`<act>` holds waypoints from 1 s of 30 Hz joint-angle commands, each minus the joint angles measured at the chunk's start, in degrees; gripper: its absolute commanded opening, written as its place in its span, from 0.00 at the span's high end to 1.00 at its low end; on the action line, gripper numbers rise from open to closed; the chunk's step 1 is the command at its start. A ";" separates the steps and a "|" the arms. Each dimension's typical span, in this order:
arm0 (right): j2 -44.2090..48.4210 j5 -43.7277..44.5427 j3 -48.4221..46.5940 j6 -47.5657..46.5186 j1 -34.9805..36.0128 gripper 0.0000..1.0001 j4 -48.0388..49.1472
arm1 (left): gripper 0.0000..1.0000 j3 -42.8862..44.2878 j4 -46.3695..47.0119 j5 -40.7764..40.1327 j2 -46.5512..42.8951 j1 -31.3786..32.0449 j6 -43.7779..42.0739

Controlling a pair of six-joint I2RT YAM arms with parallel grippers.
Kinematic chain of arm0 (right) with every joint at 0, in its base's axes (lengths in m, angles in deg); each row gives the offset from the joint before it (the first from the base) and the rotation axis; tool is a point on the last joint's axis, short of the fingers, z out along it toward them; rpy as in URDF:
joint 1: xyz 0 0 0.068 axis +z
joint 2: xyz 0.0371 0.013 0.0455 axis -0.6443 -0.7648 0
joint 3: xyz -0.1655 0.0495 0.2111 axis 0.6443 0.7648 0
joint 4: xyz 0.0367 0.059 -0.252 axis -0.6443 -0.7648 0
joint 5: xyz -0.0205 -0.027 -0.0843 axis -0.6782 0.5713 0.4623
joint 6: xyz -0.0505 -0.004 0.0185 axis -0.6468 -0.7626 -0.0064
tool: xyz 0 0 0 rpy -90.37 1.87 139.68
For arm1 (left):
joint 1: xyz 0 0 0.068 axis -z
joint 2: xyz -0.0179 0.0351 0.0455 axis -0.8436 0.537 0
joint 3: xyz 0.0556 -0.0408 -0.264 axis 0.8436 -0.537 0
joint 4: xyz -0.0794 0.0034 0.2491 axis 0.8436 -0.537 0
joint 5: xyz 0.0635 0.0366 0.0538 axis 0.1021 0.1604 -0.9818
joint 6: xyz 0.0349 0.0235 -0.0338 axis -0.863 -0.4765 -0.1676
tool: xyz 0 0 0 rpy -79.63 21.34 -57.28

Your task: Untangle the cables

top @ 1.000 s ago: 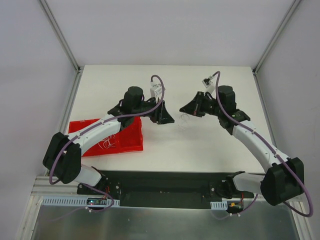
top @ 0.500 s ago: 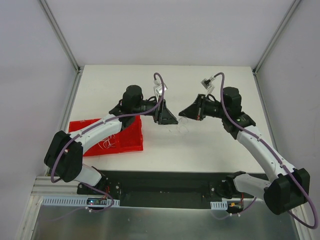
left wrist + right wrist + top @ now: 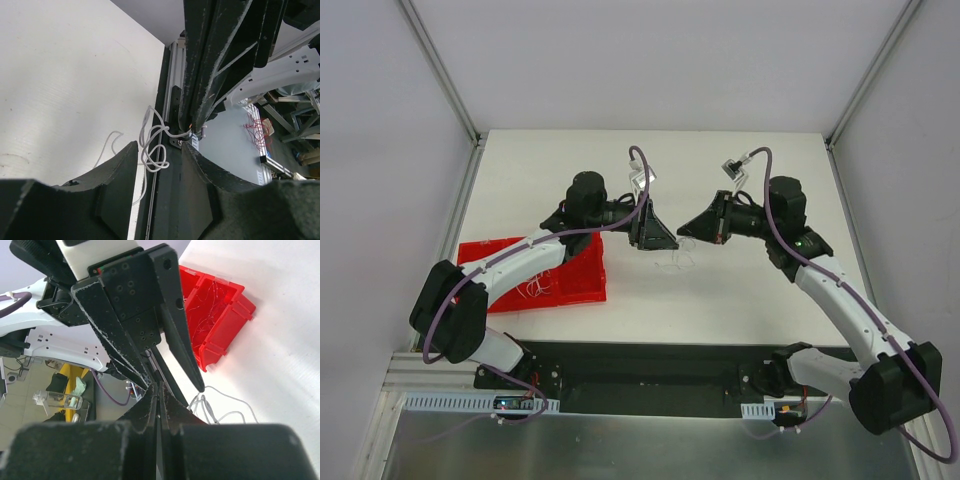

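Note:
The cables [image 3: 672, 261] are a small tangle of hair-thin whitish wire above the middle of the table, between the two grippers. In the left wrist view the cables [image 3: 152, 142] hang in loops from the tips of my right gripper [image 3: 192, 132], which is shut on one strand. My left gripper [image 3: 160, 147] is open, and the loops dangle just past the gap between its fingers. In the right wrist view my right gripper [image 3: 159, 386] has its fingers pressed together, with the cables [image 3: 212, 407] hanging in the air beside them. From above, the left gripper [image 3: 665, 245] and right gripper [image 3: 682, 230] nearly meet tip to tip.
A red bin [image 3: 575, 285] with more thin wires in it sits at the near left of the white table [image 3: 740, 170], under my left arm. The same red bin [image 3: 220, 315] shows in the right wrist view. A black rail [image 3: 650, 375] runs along the table's near edge.
Both grippers have risen a little over the table's middle. The tangle now hangs slightly nearer and further left, below the tips.

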 commanded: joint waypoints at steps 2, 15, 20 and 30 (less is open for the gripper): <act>2.16 -2.63 0.42 0.67 -0.16 1.00 3.85 | 0.55 0.02 0.53 -0.75 -0.87 0.29 -1.69; 2.51 -2.63 0.77 2.25 -0.07 1.00 5.61 | 0.73 1.07 0.70 1.53 1.33 2.13 -1.69; 2.86 -2.63 0.95 2.43 -0.16 1.00 5.96 | 0.88 0.37 0.70 -0.48 0.28 2.13 -2.30; 5.93 2.54 2.70 -0.64 -0.68 1.00 1.40 | 1.00 -2.96 0.79 -5.66 -3.49 2.13 -3.79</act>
